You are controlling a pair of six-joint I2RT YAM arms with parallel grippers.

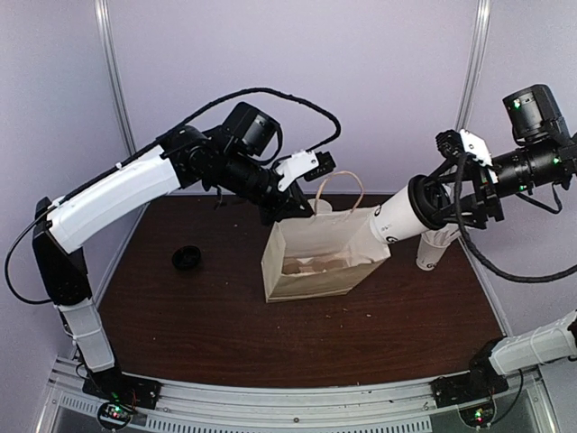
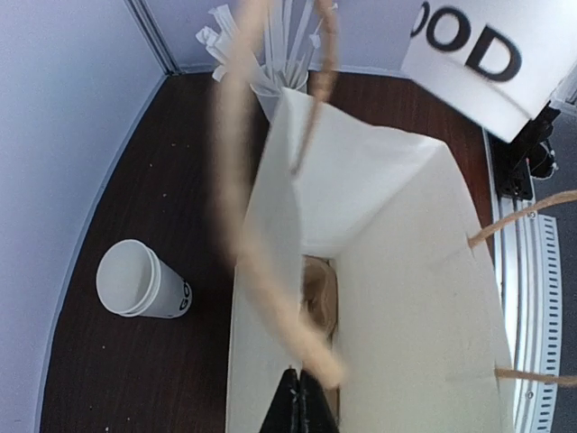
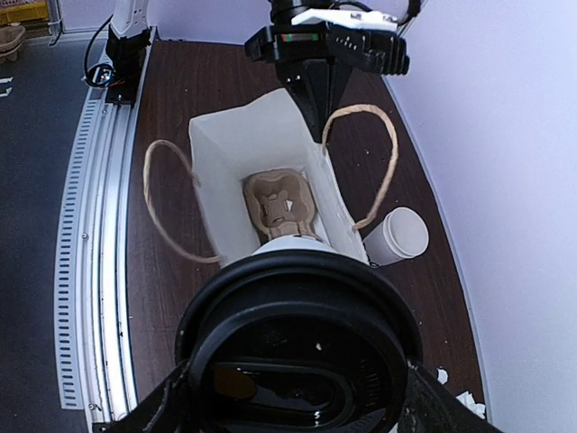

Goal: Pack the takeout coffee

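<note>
While pinching bag [image 1: 315, 257] rim in fully closed left claw [image 2: 297, 406], gripping lidded coffee cup [image 1: 393, 221] sideways in wide-set right claw [image 1: 433, 206]: may snag rim, miss carrier [image 3: 279, 200] slot, topple if lowered tilted.

Carrier [image 3: 281, 203] lies in bag [image 3: 230, 149]; cup [image 3: 401, 236] stands beside.

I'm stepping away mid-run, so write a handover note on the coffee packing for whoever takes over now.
Left hand: shut on the paper bag at its rim, holding it open.
Right hand: shut on a lidded cup, tipped sideways near the bag mouth.
Done: pulp carrier is in the bag.
Left: no cup seen inside yet; second cup stands lidless beside the bag, and a black lid lies apart on the table.
</note>
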